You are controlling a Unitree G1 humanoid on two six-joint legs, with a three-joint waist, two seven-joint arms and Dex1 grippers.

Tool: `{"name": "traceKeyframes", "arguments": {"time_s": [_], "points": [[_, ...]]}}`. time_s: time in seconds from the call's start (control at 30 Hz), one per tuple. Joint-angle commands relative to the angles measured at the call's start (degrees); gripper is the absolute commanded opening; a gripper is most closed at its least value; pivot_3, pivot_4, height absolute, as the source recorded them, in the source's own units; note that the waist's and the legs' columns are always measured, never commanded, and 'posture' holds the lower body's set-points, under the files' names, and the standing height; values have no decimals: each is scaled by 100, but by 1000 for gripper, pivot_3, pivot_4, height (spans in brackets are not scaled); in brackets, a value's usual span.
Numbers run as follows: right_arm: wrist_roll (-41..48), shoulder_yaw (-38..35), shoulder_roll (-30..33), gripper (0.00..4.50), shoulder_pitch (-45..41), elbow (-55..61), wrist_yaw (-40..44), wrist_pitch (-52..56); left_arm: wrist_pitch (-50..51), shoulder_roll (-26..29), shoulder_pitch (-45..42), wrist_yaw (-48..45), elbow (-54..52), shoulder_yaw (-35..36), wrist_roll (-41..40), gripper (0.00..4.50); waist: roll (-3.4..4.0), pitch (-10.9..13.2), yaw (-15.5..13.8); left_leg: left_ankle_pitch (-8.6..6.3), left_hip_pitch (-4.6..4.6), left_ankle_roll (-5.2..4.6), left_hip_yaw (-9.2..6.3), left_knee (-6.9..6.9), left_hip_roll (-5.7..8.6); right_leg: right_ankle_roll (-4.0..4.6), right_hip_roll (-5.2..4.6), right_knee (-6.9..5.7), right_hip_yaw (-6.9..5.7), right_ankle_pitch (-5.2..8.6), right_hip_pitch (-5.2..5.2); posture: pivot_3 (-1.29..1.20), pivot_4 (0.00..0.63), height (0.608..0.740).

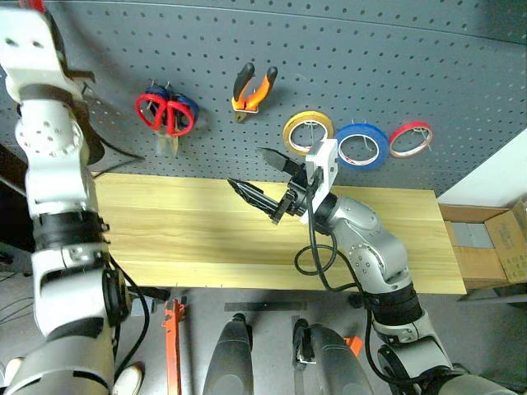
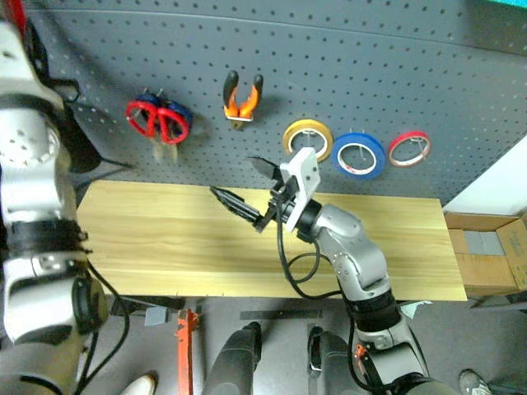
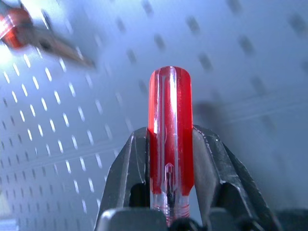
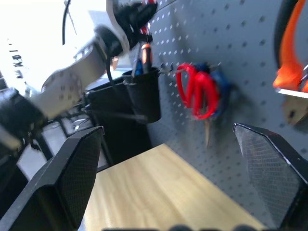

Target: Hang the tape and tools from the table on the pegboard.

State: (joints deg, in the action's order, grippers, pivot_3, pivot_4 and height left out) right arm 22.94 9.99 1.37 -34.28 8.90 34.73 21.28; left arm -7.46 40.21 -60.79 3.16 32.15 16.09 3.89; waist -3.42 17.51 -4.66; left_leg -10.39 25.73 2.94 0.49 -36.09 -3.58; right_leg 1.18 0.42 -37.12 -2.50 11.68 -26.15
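— What do we see on the pegboard (image 2: pixel 395 74)?

— We see red scissors (image 2: pixel 156 121) hanging over blue scissors (image 2: pixel 177 115). Beside them hang the pliers (image 2: pixel 241 100) with orange and black handles. Then come three rolls in a row: a yellow roll (image 2: pixel 307 137), the blue tape (image 2: pixel 359 155) and a thin red roll (image 2: pixel 409 148).

— And below?

— The right gripper (image 2: pixel 243 188) hangs over the wooden bench (image 2: pixel 165 247), with its black fingers (image 2: pixel 233 206) spread wide and nothing between them.

Matt board, pale wood, glossy red plastic

We see a matt dark grey pegboard (image 1: pixel 370 74), a smooth table (image 1: pixel 189 239) of light yellowish wood planks, a screwdriver (image 3: pixel 171 139) with a glossy, translucent red plastic handle, and matt black fingers (image 4: pixel 74 178) with a fine mesh-like texture on the pads.
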Motion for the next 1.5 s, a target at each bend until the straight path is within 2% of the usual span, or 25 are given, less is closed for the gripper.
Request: {"name": "traceKeyframes", "arguments": {"time_s": [0.03, 0.23, 0.37, 0.53, 0.73, 0.77, 0.8, 0.83, 0.87, 1.1, 1.3, 1.5], "points": [[-58, -136, -59, 4500, -183, 57, -112, -315, -768, 225, -697, -23, 763, -147, 140, 848, 1, -4, 4, 3, 0, 2, 0, 0, 0, 2, 0, -1, -2, -1, 0, 179, 203, 740], [-132, -121, -40, 4500, -193, -118, -118, -477, -1372, 371, -1207, -15, 1727, -292, 222, 848, 0, -11, 9, 14, -4, 18, 3, 0, 1, 3, 1, -7, -3, -2, 0, 176, 210, 740], [-143, -142, -2, 4500, -149, -107, -166, -492, -1359, 452, -862, 65, 1872, -137, 91, 848, 1, -11, 10, 18, -4, 20, -3, 0, -2, 7, 2, -15, -8, -4, -1, 178, 220, 740], [-179, -101, 59, 4500, -47, -60, -177, -499, -1028, 350, -66, 135, 1441, 88, -132, 848, 1, -11, 16, 18, -21, 16, 6, -1, 0, 7, 0, -37, 5, -4, 2, 176, 226, 740], [-223, -91, 93, 4500, -43, -61, -220, -514, -26, -40, 1006, 300, 314, 530, -648, 848, 0, -11, 21, 24, -32, 15, -2, -9, -3, 8, 0, -73, 11, -4, 2, 180, 225, 740], [-221, -90, 99, 4500, -39, -49, -224, -509, 91, -85, 1088, 263, 159, 575, -750, 1600, 0, -11, 21, 28, -35, 15, -2, -9, -2, 7, 0, -78, 14, -4, 3, 183, 224, 740], [-215, -92, 108, 4500, -40, -43, -222, -500, 174, -109, 1135, 231, 38, 603, -820, 1600, 0, -11, 19, 29, -37, 15, -2, -9, -3, 6, 0, -78, 15, -3, 4, 189, 226, 740], [-213, -90, 117, 4500, -46, -55, -216, -500, 249, -116, 1163, 212, -53, 611, -864, 2013, 0, -12, 17, 41, -40, 19, -7, -8, -5, 4, 2, -81, 15, -2, 5, 192, 226, 740], [-217, -82, 122, 4500, -53, -77, -207, -507, 311, -116, 1175, 204, -125, 614, -884, 2161, 0, -12, 14, 51, -42, 19, -11, -5, -5, 5, 4, -83, 14, -2, 6, 193, 224, 740], [-235, -30, 105, 4500, -82, -144, -200, -570, 837, -259, 1286, 285, -697, 708, -1120, 4416, -1, -12, 6, 73, -98, -3, -5, -1, -7, 10, 0, -81, 15, -5, 61, 194, 222, 740], [-246, -38, 120, 4500, -103, -185, -195, -618, 657, -191, 1050, -10, -1199, 383, -929, 4467, -4, -14, -1, 78, -95, -3, -7, -1, -7, 11, -1, -79, 11, -5, 63, 193, 213, 740], [-341, 0, 295, 4500, 9, -6, -130, -619, -317, -332, 883, -481, -2507, -422, -435, 4467, -7, -18, -26, 78, -90, -2, -3, 1, -3, 12, -5, -70, 14, -6, 63, 194, 208, 740]]}}
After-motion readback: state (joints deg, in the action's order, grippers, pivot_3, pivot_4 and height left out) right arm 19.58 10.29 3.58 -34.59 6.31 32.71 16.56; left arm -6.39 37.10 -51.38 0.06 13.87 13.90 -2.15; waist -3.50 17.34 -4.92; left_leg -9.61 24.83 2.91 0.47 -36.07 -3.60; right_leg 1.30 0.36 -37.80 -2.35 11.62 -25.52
